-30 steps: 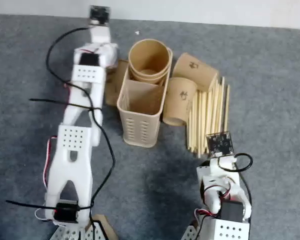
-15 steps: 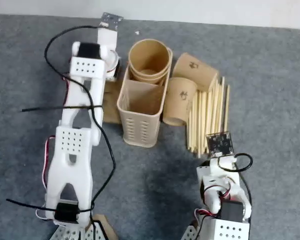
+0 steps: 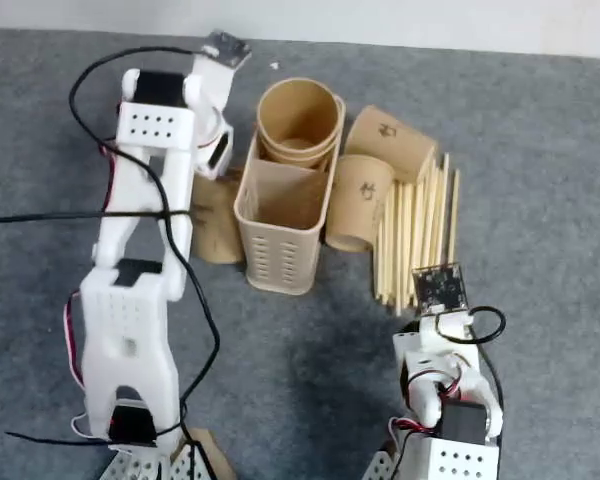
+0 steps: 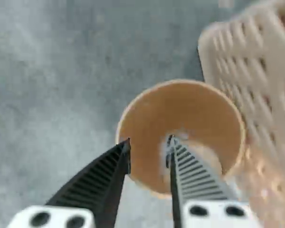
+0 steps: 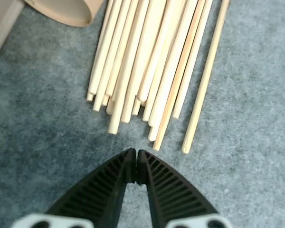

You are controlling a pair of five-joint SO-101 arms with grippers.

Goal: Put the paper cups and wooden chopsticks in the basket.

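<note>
A paper cup (image 4: 190,114) lies on its side left of the beige basket (image 3: 280,235). My left gripper (image 4: 147,147) is part open over its rim, both fingertips over the open mouth. From above, this cup (image 3: 217,225) lies along the basket's left wall under the left gripper (image 3: 212,165). Nested cups (image 3: 300,120) stand in the basket's far end. Two more cups (image 3: 365,195) lie on their sides to its right. Beside them lies a bundle of wooden chopsticks (image 3: 415,235). My right gripper (image 5: 135,156) is shut and empty, just short of the chopsticks' (image 5: 147,71) near ends.
Everything rests on grey carpet (image 3: 540,200). The right arm (image 3: 445,390) stands at the near right, and the left arm (image 3: 130,320) stretches along the left side. Black cables (image 3: 80,215) loop around the left arm. A pale wall runs along the far edge.
The left arm has folded back toward the near side, and the cup has slid with it along the basket's left wall. The right arm has not moved.
</note>
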